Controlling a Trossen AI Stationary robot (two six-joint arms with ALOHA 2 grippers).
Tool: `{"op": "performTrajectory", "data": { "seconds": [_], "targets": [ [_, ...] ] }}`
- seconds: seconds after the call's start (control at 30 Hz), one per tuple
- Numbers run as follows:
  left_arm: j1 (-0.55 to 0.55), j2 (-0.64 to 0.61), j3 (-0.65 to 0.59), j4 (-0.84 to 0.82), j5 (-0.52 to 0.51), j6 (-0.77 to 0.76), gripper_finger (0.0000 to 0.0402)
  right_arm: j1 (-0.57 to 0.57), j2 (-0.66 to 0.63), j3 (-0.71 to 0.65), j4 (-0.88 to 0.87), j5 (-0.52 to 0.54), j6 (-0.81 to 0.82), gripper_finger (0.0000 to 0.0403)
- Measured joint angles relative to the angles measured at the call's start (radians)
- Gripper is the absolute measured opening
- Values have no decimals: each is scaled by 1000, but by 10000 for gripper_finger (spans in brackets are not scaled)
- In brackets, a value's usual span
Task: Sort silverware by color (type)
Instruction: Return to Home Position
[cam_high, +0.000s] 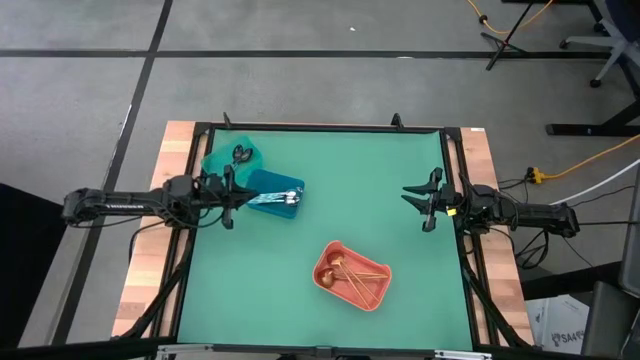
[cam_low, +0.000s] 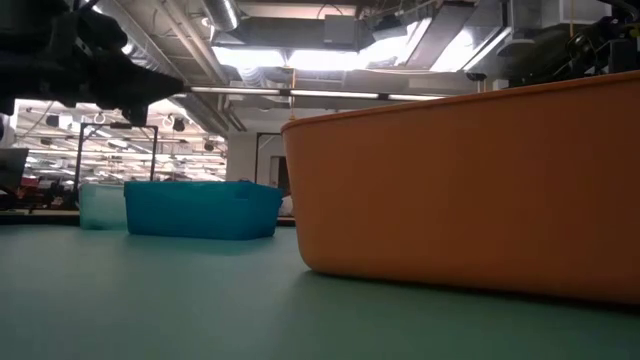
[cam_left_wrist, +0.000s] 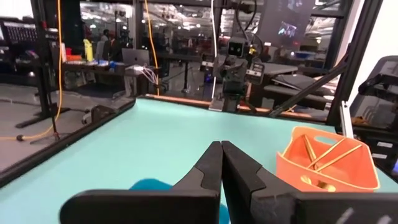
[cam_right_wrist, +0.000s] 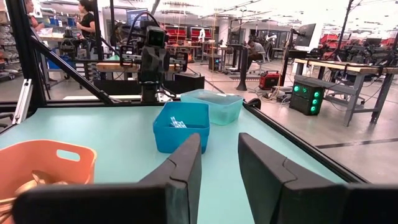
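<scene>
- Silverware (cam_high: 350, 276) lies sorted in the bins (cam_high: 320, 263), so I judge both arms are simply parking.
- Left gripper (cam_high: 232, 192), mid-left: closed, empty.
- Right gripper (cam_high: 418, 195), mid-right: open, empty.

A teal bin (cam_high: 215, 161) stands just beside a blue bin (cam_high: 272, 178), a coral bin (cam_high: 362, 256) well apart

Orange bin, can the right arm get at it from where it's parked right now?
Probably yes. The right gripper hangs open at the right edge of the mat, and only bare mat lies between it and the orange bin, whose top is open.
</scene>
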Motion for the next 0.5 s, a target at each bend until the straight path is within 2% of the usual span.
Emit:
{"op": "performTrajectory", "data": {
  "seconds": [0.13,0.27,0.5],
  "targets": [
    [0,-31,0,-1,5,7,0,0,0,0,0,0,0,97],
    [0,-101,0,-24,57,50,0,0,0,0,0,0,0,97],
    [0,-244,0,-168,75,58,0,0,0,0,0,0,0,97]
  ]
}}
